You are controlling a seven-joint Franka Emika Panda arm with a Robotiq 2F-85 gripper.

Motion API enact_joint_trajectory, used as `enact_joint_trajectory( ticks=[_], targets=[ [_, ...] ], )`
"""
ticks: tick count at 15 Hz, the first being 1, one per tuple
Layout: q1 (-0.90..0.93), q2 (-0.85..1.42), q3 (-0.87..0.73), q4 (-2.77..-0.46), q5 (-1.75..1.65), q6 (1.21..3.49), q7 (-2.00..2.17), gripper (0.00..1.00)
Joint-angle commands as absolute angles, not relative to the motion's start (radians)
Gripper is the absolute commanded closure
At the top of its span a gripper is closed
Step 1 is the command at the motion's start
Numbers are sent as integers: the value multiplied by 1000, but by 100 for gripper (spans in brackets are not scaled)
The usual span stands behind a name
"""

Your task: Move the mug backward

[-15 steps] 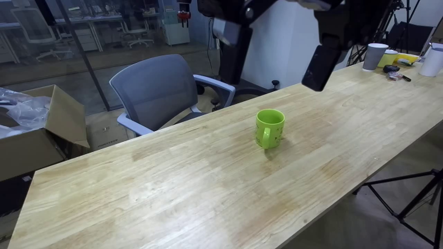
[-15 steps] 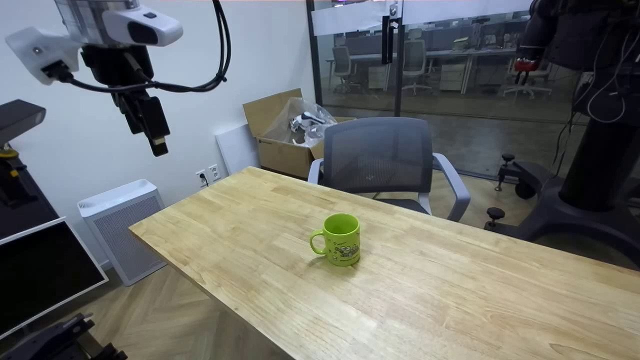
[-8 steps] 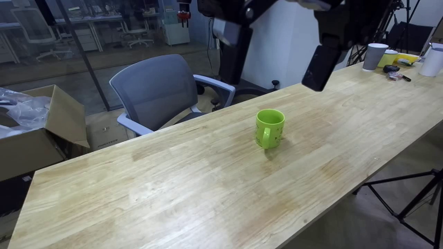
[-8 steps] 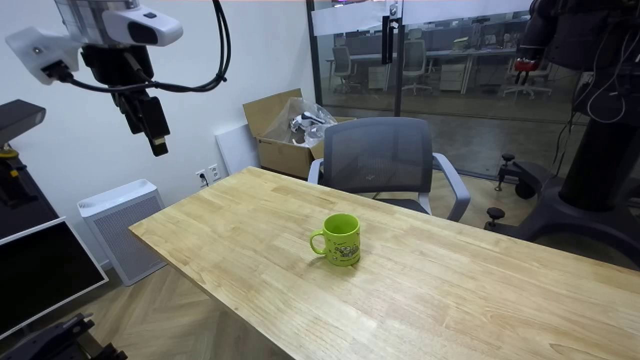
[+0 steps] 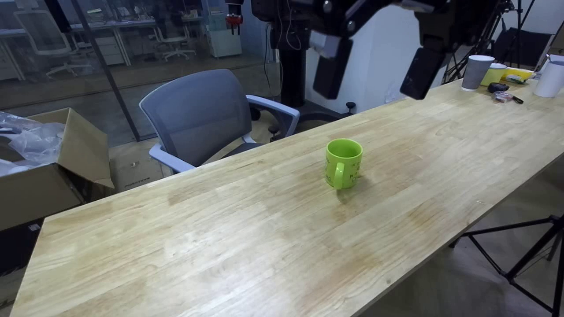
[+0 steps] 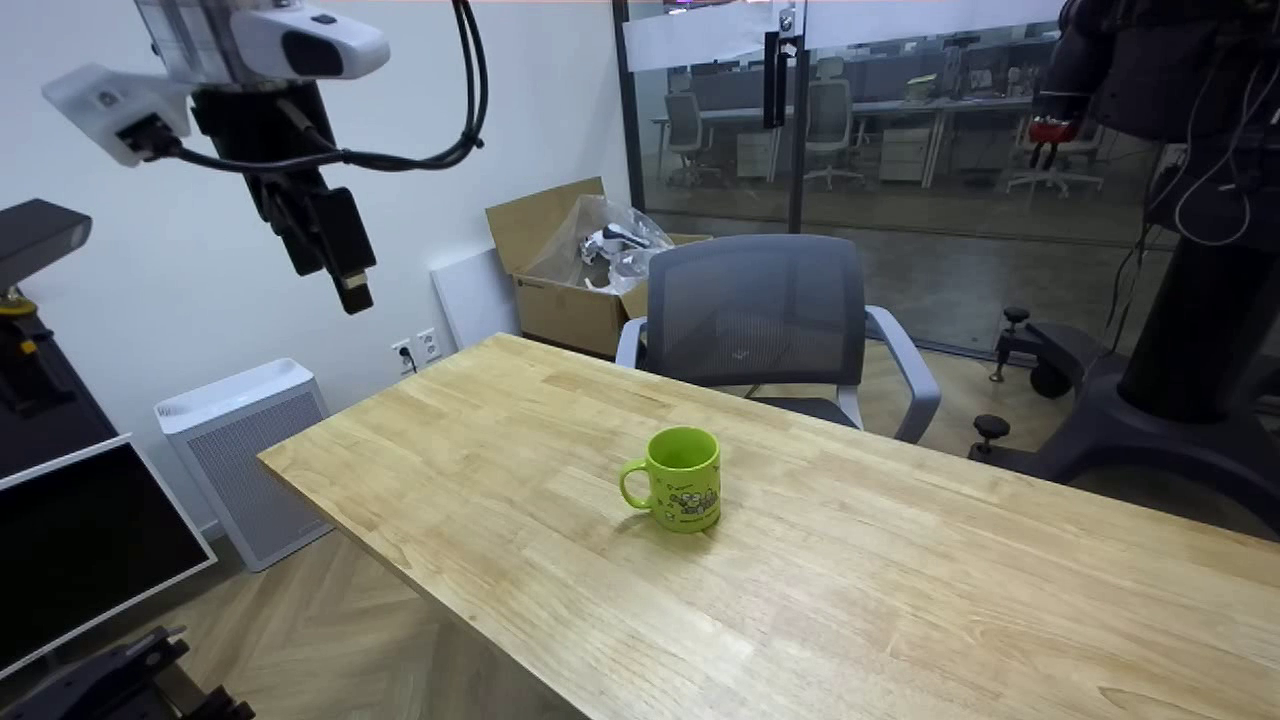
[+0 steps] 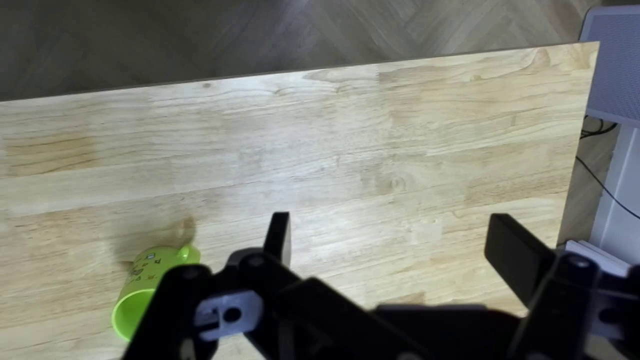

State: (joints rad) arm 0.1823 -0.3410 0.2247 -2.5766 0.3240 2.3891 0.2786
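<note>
Lime-green and glossy, a small cylindrical mug (image 6: 685,490) with one side handle bears dark cartoon figures and marks too fine to read; it stands upright on a pale wooden table (image 6: 900,580), just right of the frame's centre in an exterior view. Dark lettering, too blurred to make out, marks a flat tan panel (image 5: 134,171) at the left of the frame in an exterior view, beside a grey mesh chair (image 5: 202,116). A black two-fingered gripper (image 7: 389,235) has its jaws wide apart, the table showing between them in the wrist view. The mug lies outside that gap, at the lower left of that frame, partly covered by the gripper; in both exterior views the gripper hangs in the upper half of the frame, well apart from the mug. An open tan cardboard box (image 6: 565,315), at upper centre, holds a clear plastic bag (image 6: 565,245) and a white-and-black object (image 6: 615,240). At upper right in an exterior view stand a grey tapered cup (image 5: 476,75), a yellow-green cup (image 5: 493,75) just behind it, a white cylindrical container (image 5: 549,81) and a yellow bowl-like container (image 5: 522,72); what the cups hold is hidden.
</note>
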Motion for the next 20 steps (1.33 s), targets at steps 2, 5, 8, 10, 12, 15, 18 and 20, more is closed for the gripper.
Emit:
enact_joint_trajectory(
  ticks=[2,5,8,10,12,15,18,20],
  targets=[
    [125,-394,210,-2618,224,2431,315,0],
    [100,-399,166,-2599,211,2440,266,0],
    [73,-386,129,-2557,187,2447,227,0],
    [72,-368,100,-2522,197,2431,186,0],
    [72,-343,70,-2485,213,2400,147,0],
    [78,-297,27,-2415,247,2332,79,0],
    [69,-239,10,-2332,250,2267,46,0],
    [66,-194,7,-2268,247,2229,34,0]
  ],
)
